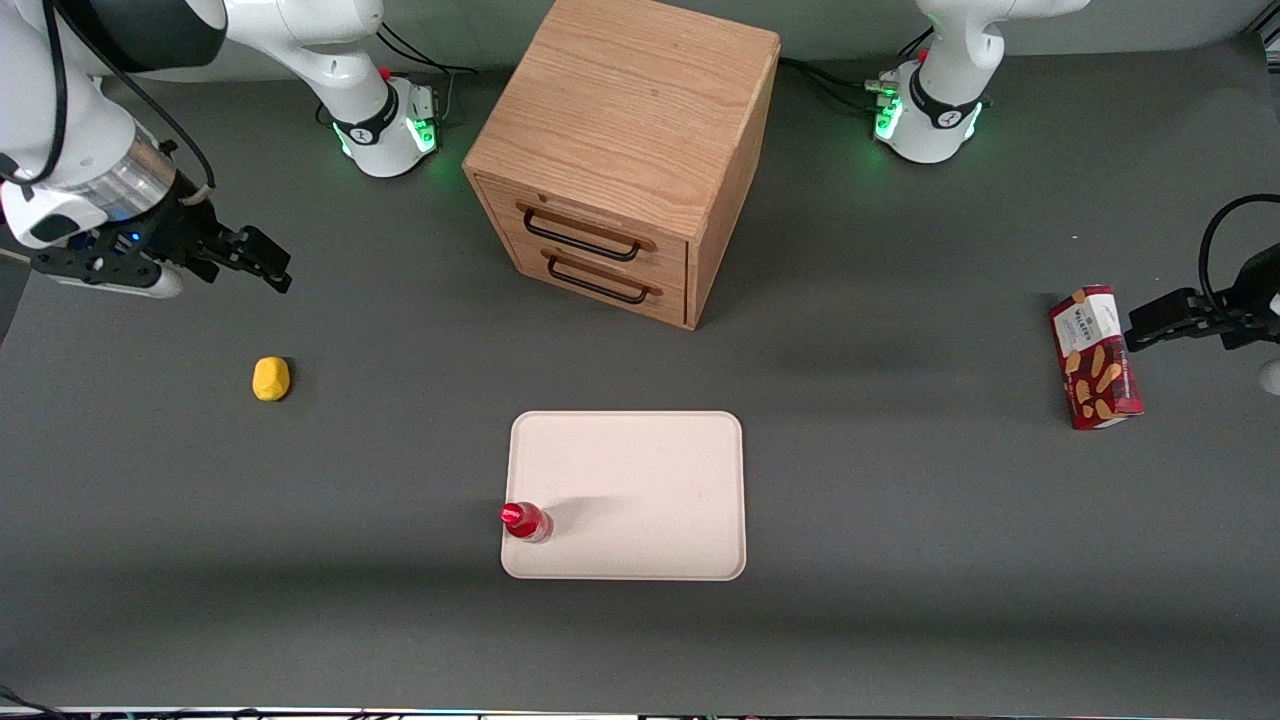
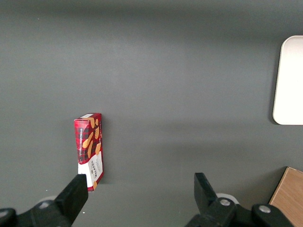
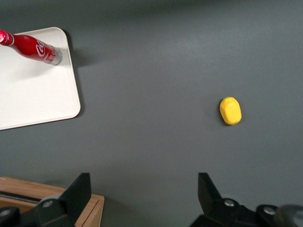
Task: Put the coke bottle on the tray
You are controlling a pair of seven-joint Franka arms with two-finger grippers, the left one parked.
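From the front, the job looks done: the coke bottle (image 1: 525, 521) stands upright on the tray (image 1: 640, 480), just inside the tray's corner nearest the camera on the working arm's side. Nothing else sits on the tray. The gripper (image 1: 262, 262) hangs in the air well away from the tray, toward the working arm's end of the table, above a small yellow object (image 1: 270, 379); it holds nothing. A wooden two-drawer cabinet (image 1: 625, 150) stands farther from the camera than the tray, both drawers closed, contents hidden.

In the right wrist view the gripper's fingers (image 3: 78, 191) stand wide apart and empty, with the bottle (image 3: 35, 48) on the tray (image 3: 38, 94).

The left wrist view shows a red biscuit box (image 2: 89, 149), an edge of the tray (image 2: 288, 80) and a corner of the cabinet.
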